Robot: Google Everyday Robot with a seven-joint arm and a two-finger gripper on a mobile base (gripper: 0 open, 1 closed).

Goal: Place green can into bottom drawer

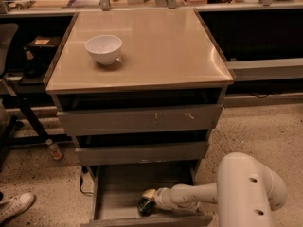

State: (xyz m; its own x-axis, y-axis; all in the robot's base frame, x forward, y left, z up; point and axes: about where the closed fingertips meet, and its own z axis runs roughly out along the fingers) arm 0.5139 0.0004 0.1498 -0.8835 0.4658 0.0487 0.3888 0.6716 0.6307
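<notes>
Down inside the bottom drawer (113,193), the gripper (147,200) sits low over the tray floor near the front lip, a little right of the drawer's middle. The green can (144,207) is at its tip, inside the drawer and just behind the front panel. It shows only as a small dark shape pressed against the gripper. Whether the gripper is clamped on the can or has already let go, I cannot tell.

The pale arm (194,195) reaches into the drawer from its right side, over the right wall, and its bulky white housing stands outside the drawer's front right corner. The drawer is pulled well out, with bare grey floor showing to the left of the can and behind it.

Above the bottom drawer, the two upper drawers (139,119) are pushed in further. Higher up, the white bowl (103,48) rests on the tan cabinet top (161,51), well apart from the work below.

By my judgement, this is the placing step near its end: the can is in the right compartment and low. The next move calls for setting the can upright on the drawer floor, releasing it, and then lifting out without clipping the can or the drawer above.
</notes>
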